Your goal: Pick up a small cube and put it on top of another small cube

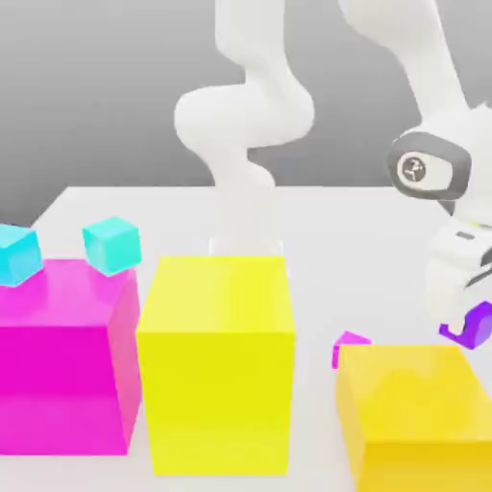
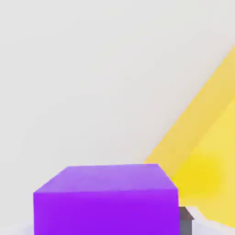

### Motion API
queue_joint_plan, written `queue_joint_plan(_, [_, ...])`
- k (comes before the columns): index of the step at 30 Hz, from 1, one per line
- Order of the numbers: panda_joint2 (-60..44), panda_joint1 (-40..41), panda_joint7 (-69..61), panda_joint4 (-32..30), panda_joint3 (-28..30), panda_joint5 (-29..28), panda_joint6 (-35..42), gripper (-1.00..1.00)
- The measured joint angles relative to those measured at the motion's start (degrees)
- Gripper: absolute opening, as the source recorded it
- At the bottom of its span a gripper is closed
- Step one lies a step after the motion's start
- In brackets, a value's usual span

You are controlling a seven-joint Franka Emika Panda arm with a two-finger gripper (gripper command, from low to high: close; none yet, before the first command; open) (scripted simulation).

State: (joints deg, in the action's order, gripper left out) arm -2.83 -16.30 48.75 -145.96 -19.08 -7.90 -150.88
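Note:
At the exterior view's right, my gripper [image 1: 468, 332] hangs low beside the right yellow block, shut on the small cube [image 1: 480, 314]. The cube is violet-purple and sits between the dark fingers. In the hand view the same small cube [image 2: 105, 199] looms close, with a grey fingertip [image 2: 185, 220] pressed against its side. A tiny magenta-pink cube [image 1: 351, 344] rests on the table just behind the right yellow block's far corner, a short way from the gripper.
A big magenta block [image 1: 62, 360] carries two cyan cubes [image 1: 112, 242] [image 1: 17, 253] on top. A tall yellow block [image 1: 216, 360] stands in the middle. A lower yellow block [image 1: 418, 413] [image 2: 206, 160] sits right below the gripper. The white table [image 1: 336, 231] stretches behind them.

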Motion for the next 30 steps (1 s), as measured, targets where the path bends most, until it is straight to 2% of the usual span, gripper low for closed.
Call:
queue_joint_plan(8, [9.49,17.80,-21.02,7.88,10.78,-0.55,15.72,-1.00])
queue_joint_plan(21, [21.37,37.42,-36.09,12.56,33.24,0.94,34.27,-1.00])
queue_joint_plan(23, [21.24,39.40,-35.89,11.20,35.77,1.78,33.66,-1.00])
queue_joint_plan(26, [18.90,40.09,-36.25,7.20,36.98,2.35,27.63,-1.00])
queue_joint_plan(27, [18.41,40.18,-36.34,6.40,37.12,2.43,26.36,1.00])
queue_joint_plan(30, [18.41,40.18,-36.34,6.40,37.12,2.43,26.37,1.00])
